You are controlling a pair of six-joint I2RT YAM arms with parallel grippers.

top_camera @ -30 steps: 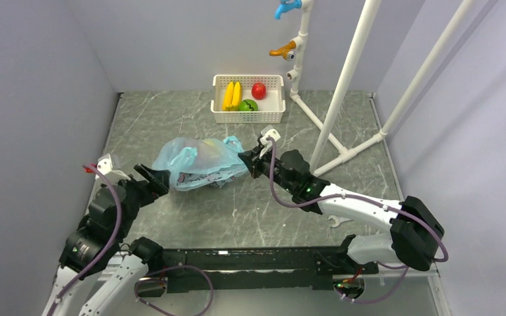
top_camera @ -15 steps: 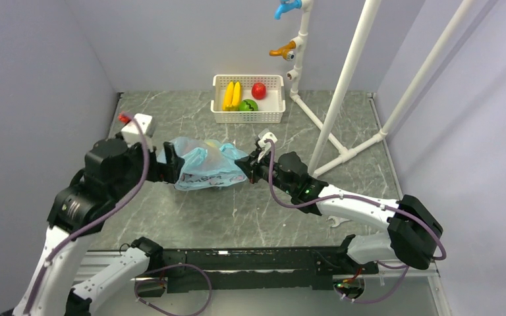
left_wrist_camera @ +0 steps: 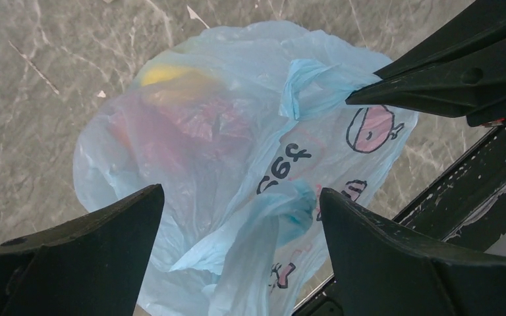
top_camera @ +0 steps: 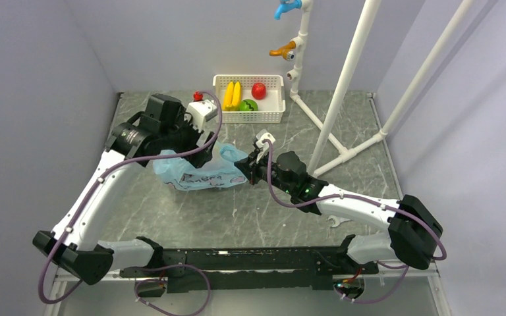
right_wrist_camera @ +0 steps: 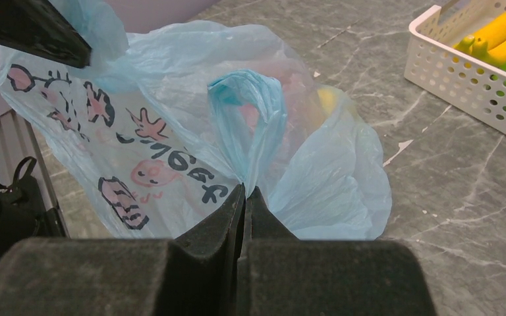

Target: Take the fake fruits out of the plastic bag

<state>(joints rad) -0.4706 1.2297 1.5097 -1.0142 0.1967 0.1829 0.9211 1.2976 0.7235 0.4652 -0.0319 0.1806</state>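
table (top_camera: pixel 257 217): dark grey-green marbled top with pale veins, closed in by plain grey walls at 9, 12 and 3 o'clock.
plastic bag (top_camera: pixel 201 172): light blue and crinkled, printed with dark letters and pink figures. Its body rests on the table just off centre, toward 9 o'clock.
basket (top_camera: pixel 247 117): white, perforated and rectangular. It stands at 12 o'clock by the far edge, apart from the plastic bag.
pipe frame (top_camera: pixel 369 143): white tubes, with foot bars lying on the table from 1 to 3 o'clock.

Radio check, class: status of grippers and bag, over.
Left gripper open above plastic bag. Right gripper shut on its handle. Fake fruits inside. No obstruction.
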